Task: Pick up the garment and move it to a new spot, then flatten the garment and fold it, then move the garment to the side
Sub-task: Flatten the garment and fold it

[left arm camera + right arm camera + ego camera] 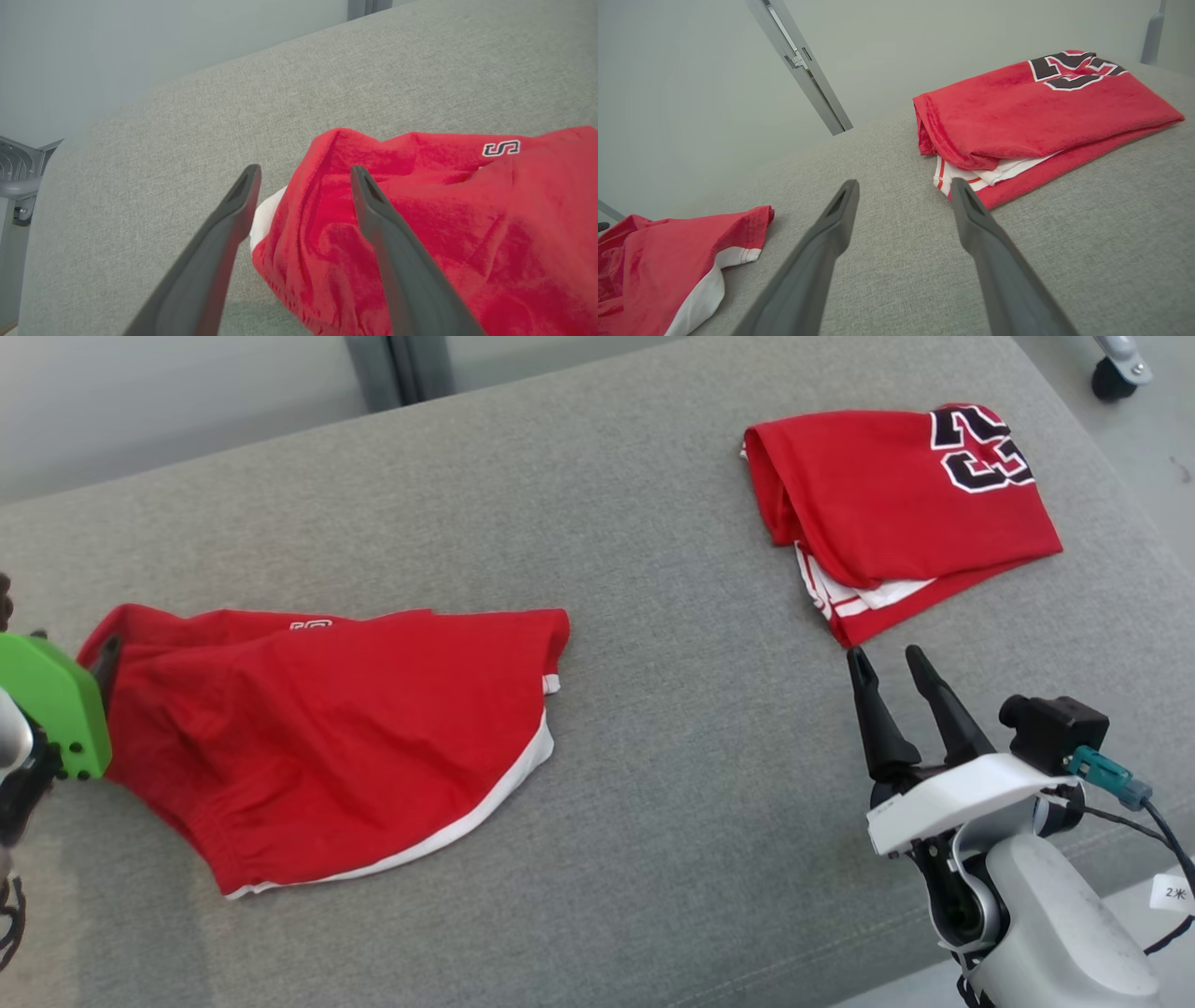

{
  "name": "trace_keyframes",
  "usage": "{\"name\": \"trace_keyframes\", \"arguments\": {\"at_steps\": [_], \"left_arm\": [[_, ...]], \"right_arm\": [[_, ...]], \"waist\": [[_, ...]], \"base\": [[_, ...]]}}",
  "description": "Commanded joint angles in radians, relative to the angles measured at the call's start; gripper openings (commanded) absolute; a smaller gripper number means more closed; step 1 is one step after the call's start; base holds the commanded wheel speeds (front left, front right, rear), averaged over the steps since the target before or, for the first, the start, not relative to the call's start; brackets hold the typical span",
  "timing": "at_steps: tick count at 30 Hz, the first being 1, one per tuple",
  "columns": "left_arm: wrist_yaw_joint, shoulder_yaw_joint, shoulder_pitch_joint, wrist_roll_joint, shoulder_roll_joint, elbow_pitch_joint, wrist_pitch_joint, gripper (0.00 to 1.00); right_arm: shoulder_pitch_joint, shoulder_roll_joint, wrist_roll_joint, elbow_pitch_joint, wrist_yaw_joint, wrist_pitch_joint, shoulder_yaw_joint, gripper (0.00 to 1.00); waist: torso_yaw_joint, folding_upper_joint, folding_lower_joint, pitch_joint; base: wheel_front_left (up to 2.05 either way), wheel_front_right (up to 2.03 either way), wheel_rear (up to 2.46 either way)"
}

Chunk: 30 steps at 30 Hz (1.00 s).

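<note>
Hovering at the left end of the red shorts, left gripper stands spread, holding nothing; right gripper is spread too, empty. Shorts lie rumpled on grey cushion, left of centre. Judged light, limp, non-slippery: pinch the waistband corners. Folded jersey beyond.

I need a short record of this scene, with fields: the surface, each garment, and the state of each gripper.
surface: grey fabric cushion
garment on the left: red shorts with white trim, lying loose and wrinkled
garment on the right: red jersey with a dark number, folded
left gripper: open, one finger over the shorts, the other over the cushion
right gripper: open, holds nothing, tips near the jersey's lower edge
</note>
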Motion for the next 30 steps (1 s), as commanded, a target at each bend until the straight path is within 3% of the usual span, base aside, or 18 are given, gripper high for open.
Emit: {"name": "trace_keyframes", "arguments": {"at_steps": [1, 9, 15, 18, 23, 30], "left_arm": [[-0.003, -0.007, -0.026, 0.016, -0.006, -0.001, -0.03, 1.0], [-0.003, -0.016, -0.002, 0.016, -0.04, -0.085, -0.227, 1.0], [0.108, 0.06, 0.159, -0.009, -0.09, -0.228, -0.447, 1.0], [0.172, 0.119, 0.285, 0.0, -0.113, -0.329, -0.472, 1.0], [0.271, 0.297, 0.515, 0.142, -0.183, -0.566, -0.471, 1.0], [0.249, 0.468, 0.754, 0.307, -0.33, -0.736, -0.471, 1.0]], "right_arm": [[0.014, -0.008, -0.003, 0.006, 0.0, -0.004, 0.002, 1.0], [0.059, -0.019, 0.012, 0.03, 0.0, -0.003, 0.017, 1.0], [0.084, -0.031, 0.022, 0.044, 0.0, -0.003, 0.043, 1.0], [0.09, -0.035, 0.023, 0.041, 0.0, -0.003, 0.052, 1.0], [0.095, -0.051, 0.014, 0.034, 0.0, -0.003, 0.059, 1.0], [0.113, -0.062, 0.002, 0.002, 0.0, -0.003, 0.053, 1.0]], "waist": [[0.035, 0.0, 0.0, -0.035], [0.126, 0.0, 0.0, -0.132], [0.184, 0.0, 0.0, -0.179], [0.204, 0.0, 0.0, -0.19], [0.231, 0.0, 0.0, -0.195], [0.253, 0.0, 0.0, -0.206]], "base": [[0.0, 0.0, 0.0], [0.0, 0.0, 0.0], [0.0, 0.0, 0.0], [0.0, 0.0, 0.0], [0.0, 0.0, 0.0], [0.0, 0.0, 0.0]]}}
